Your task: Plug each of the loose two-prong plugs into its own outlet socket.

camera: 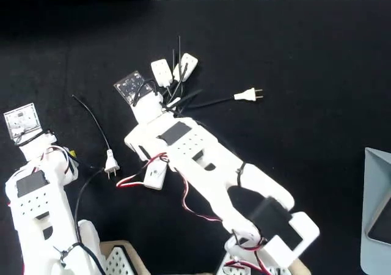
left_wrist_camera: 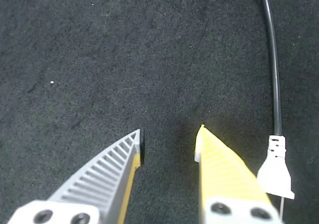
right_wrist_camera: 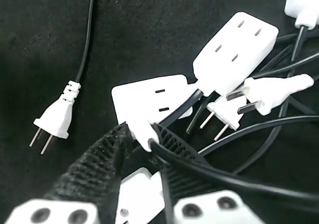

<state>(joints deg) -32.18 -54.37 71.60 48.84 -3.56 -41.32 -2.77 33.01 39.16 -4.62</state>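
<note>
Your right gripper (right_wrist_camera: 143, 138) is pinched tight on the cord end of an outlet socket (right_wrist_camera: 149, 100). A second socket (right_wrist_camera: 234, 52) lies just beside that outlet socket, and an unplugged pronged plug (right_wrist_camera: 227, 113) lies near both. A loose plug (right_wrist_camera: 56, 117) lies apart from the outlet socket. Your left gripper (left_wrist_camera: 169, 134) is partly open and holds nothing. A white plug (left_wrist_camera: 275, 171) lies just beside one of its fingers, well apart from the outlet socket.

Two-prong plugs, four: first plug (camera: 111, 163), second plug (camera: 247, 94), third plug (right_wrist_camera: 225, 114), fourth plug (right_wrist_camera: 273, 90). Outlet sockets, four: two-slot socket (right_wrist_camera: 142, 97), four-slot socket (right_wrist_camera: 234, 50), two others. Robot arms, two: left arm (camera: 36, 208), right arm (camera: 201, 159).
</note>
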